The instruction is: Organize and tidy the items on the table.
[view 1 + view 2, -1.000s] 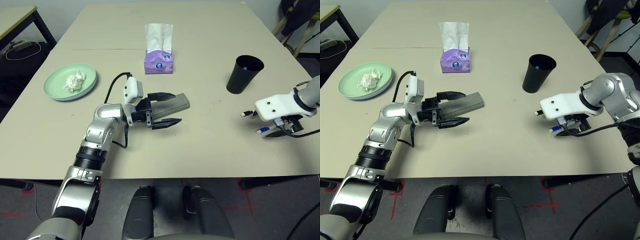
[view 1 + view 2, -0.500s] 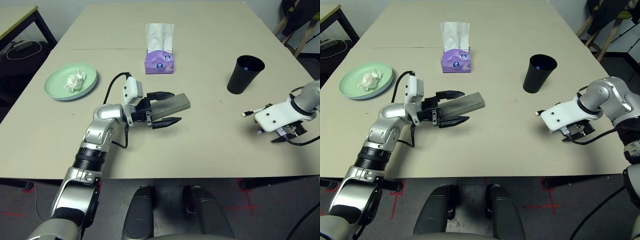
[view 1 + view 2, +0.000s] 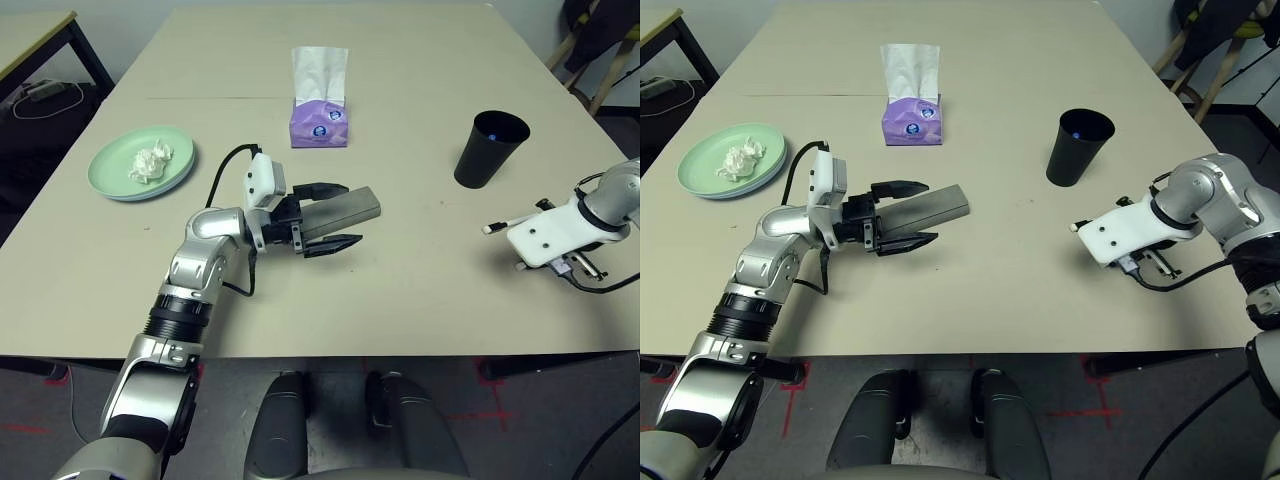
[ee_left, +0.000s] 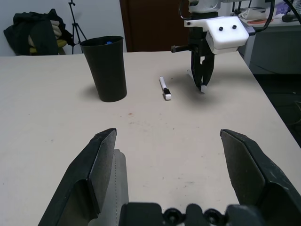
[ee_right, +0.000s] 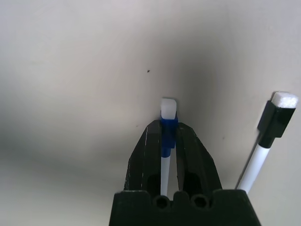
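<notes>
— Beige table (image 3: pixel 420 60) first: is it tidied yet?
— Not yet. A lot is left to be done, it seems.
— What is seen on the green plate (image 3: pixel 110 178)?
— The crumpled white tissue (image 3: pixel 148 163) is laid on it, far off on the left side.
— And the grey case (image 3: pixel 352 200)?
— It is found in the middle of the table. The left gripper (image 3: pixel 352 214) is held wide apart around it, and the case is not squeezed. So the case is not yet put away.
— Is the black cup (image 3: pixel 488 150) used for anything?
— It is stood upright on the right side. A bit of blue is seen inside, but what it is cannot be told.
— What about the small things?
— A blue and white pen (image 5: pixel 168 110) is pinched tight in the right gripper (image 5: pixel 168 129), which is pointed down just above the table near the cup. Another pen with a black cap (image 4: pixel 164 88) is left lying just beside it. Both are probably meant for the cup.
</notes>
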